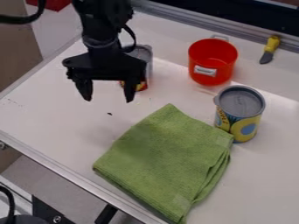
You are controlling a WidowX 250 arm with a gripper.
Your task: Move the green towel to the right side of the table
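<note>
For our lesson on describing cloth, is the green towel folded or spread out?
Folded: the green towel shows stacked layers along its right edge, beside the yellow-and-blue can.

Plain green square cloth towel (166,157); red round plastic bucket (211,59); blue-and-yellow cylindrical metal can (238,124); black two-fingered claw (109,100); white flat tabletop (50,118).

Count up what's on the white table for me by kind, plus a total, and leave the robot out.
Towels: 1, the green towel
Cans: 2, the yellow-and-blue can and the partly hidden can behind the gripper
Buckets: 1, the red bucket
Knives: 1, the yellow-handled knife
Total: 5
</note>
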